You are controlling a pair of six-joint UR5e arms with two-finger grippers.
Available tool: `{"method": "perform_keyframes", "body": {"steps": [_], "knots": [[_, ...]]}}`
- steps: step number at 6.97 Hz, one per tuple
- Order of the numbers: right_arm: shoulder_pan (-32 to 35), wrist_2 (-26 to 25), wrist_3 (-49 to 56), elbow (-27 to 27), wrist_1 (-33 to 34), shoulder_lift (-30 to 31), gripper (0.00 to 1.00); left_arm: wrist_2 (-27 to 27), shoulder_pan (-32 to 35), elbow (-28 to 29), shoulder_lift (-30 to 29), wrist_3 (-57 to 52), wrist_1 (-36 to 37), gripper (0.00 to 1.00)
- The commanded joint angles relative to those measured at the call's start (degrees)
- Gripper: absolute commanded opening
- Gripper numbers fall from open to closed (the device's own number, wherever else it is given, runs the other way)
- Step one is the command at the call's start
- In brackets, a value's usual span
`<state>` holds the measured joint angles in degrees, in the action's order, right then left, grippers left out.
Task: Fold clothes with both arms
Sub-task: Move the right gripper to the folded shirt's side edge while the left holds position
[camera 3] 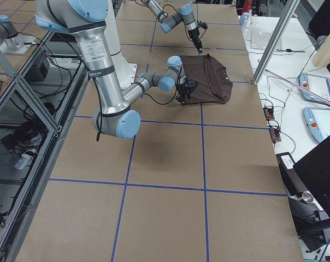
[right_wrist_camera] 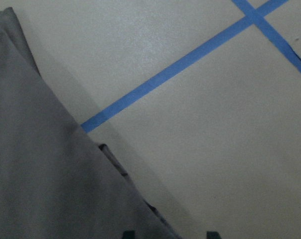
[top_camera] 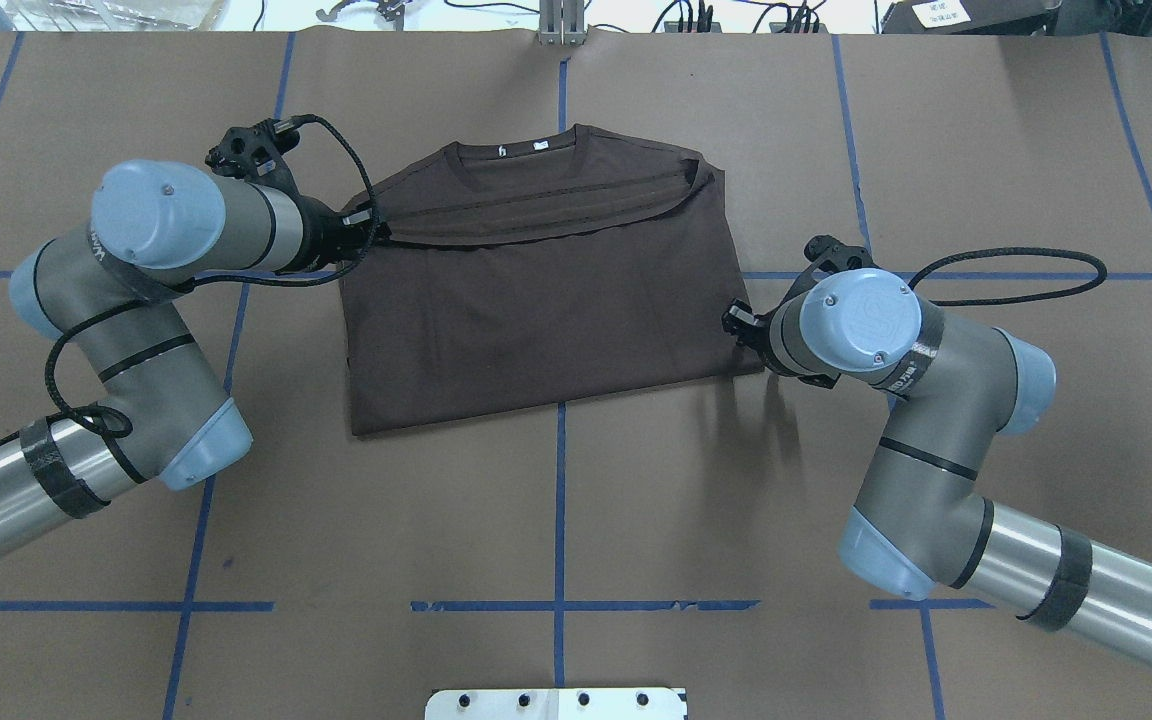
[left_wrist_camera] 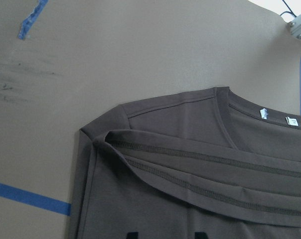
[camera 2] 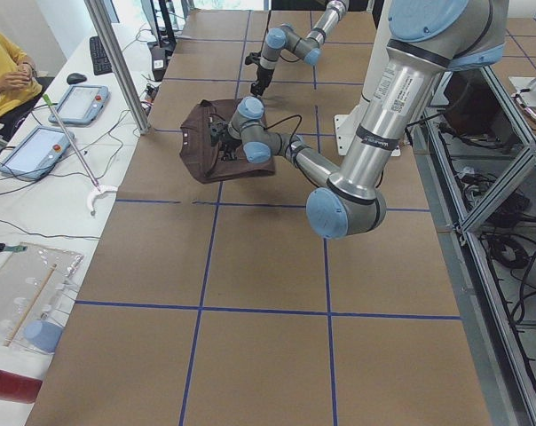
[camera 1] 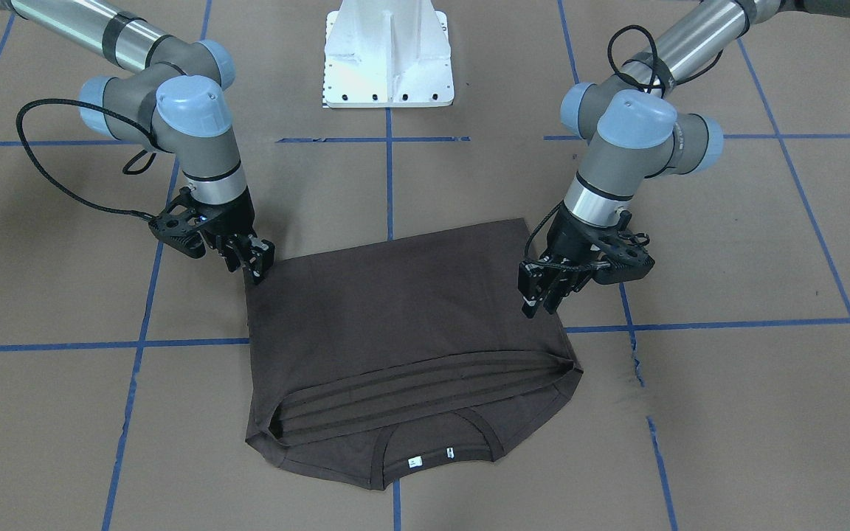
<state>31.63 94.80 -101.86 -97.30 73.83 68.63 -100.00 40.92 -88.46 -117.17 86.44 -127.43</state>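
Left gripper (top_camera: 364, 232): black, two-finger, left of centre in the overhead view, poised at the shirt's left edge where the stitched hem band (top_camera: 536, 205) meets the shoulder; its wrist view shows two dark tips apart at the bottom edge with no cloth between them, so it reads as spread and holding nothing. T-shirt (top_camera: 536, 310): dark brown, middle of the frame, lying flat on the brown paper-covered table (top_camera: 556, 500) as a rough rectangle; lower half doubled up over the chest, so the hem runs across just below the collar (top_camera: 521, 160); white neck labels (top_camera: 539, 147) at the upper edge; sleeves not showing, apparently tucked inside. Handling, by judgement: light, limp knit with no stiffness; it will sag and drag between two holds; not fragile and not slippery, though the stacked layers can slide apart unless a pinch takes them all. Best holds are probably the side edges or corners, one per arm, lifted evenly. Right gripper (top_camera: 736, 322): right of centre, at the shirt's right edge near the lower corner; in its wrist view the tips stand apart with the cloth edge running towards the gap, so it is spread and not yet closed on cloth.
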Motion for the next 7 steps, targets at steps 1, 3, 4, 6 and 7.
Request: {"method": "perform_keyframes", "body": {"steps": [1,3,4,6,7], "knots": [[-0.43,-0.14,-0.01,-0.17,0.0,0.54,0.45,0.07,0.21,-0.65,0.01,0.05,0.08,0.49],[-0.6,-0.23,-0.1,-0.26,0.09,-0.07,0.04,0.07,0.39,-1.36,0.19,0.14,0.08,0.49],[-0.69,-0.32,-0.01,-0.26,0.09,-0.25,0.0,0.33,0.48,-2.41,0.36,0.22,0.16,0.49],[-0.69,-0.15,-0.01,-0.35,0.0,-1.03,0.0,0.94,0.57,-2.68,0.45,0.23,0.34,0.5],[-0.34,0.12,0.08,-2.79,0.17,-0.26,0.0,0.94,0.57,-2.68,0.45,0.23,0.34,0.49]]}}
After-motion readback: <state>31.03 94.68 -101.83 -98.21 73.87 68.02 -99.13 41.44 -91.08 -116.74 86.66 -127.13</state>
